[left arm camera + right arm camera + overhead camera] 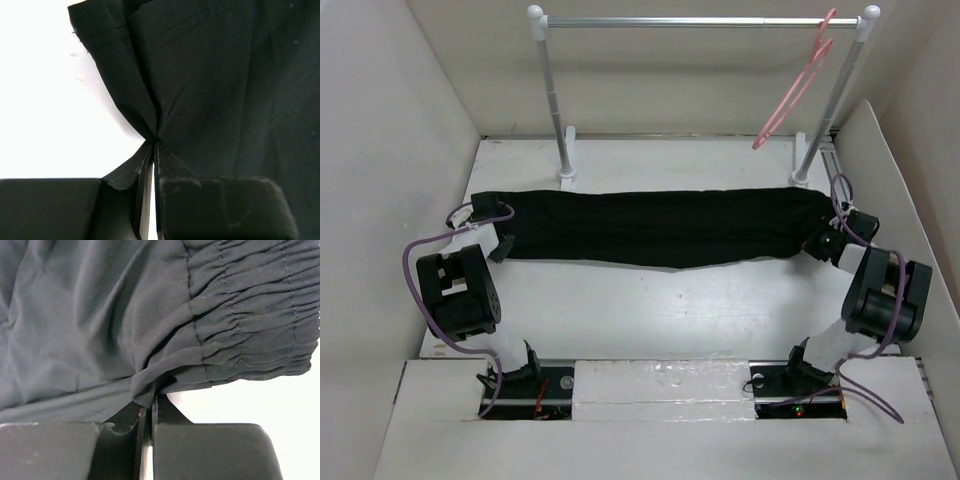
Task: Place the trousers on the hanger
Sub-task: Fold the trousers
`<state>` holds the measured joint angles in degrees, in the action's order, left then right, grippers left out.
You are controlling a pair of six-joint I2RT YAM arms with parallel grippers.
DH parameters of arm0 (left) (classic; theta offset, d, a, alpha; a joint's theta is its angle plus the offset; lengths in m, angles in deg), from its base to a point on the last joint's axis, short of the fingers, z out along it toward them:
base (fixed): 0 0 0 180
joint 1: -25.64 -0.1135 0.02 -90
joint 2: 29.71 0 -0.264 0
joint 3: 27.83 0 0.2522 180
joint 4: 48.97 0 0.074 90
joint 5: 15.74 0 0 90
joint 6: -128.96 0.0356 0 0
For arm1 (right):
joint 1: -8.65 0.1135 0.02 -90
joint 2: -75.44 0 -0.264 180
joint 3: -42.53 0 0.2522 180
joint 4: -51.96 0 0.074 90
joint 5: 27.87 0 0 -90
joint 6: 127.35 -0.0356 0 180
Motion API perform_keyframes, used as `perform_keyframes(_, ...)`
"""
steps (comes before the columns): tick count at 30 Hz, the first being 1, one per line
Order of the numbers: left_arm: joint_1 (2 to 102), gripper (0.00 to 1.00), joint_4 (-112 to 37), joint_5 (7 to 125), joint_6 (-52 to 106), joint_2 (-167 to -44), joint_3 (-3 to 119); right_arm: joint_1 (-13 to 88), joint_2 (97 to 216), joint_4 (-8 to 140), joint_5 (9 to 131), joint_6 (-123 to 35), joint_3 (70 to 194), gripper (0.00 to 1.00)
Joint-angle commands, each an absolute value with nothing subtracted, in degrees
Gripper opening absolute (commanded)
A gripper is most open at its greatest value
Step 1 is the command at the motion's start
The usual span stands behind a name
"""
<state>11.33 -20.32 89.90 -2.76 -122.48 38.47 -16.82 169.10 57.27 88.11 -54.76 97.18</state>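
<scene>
The black trousers (660, 228) lie folded into a long band stretched across the table between my two grippers. My left gripper (503, 238) is shut on the cuff end (150, 100). My right gripper (817, 243) is shut on the gathered waistband end (240, 330). In both wrist views the jaws pinch a fold of fabric at their tips. The pink hanger (795, 85) hangs by its hook at the right end of the rail, beyond the trousers.
A silver rail (700, 21) on two white posts (552, 95) stands at the back of the table. White walls close in the left, right and back sides. Purple cables loop beside both arms.
</scene>
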Motion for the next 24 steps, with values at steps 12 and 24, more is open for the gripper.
perform_keyframes(12,10.3,0.00,-6.4,102.6,-1.3,-111.9,33.5,-31.5,134.8,89.5,84.1,-39.0,83.3,0.00)
perform_keyframes(24,10.9,0.23,-3.4,93.6,-4.2,-103.1,39.7,-28.7,133.0,102.8,81.5,-35.8,95.7,1.00)
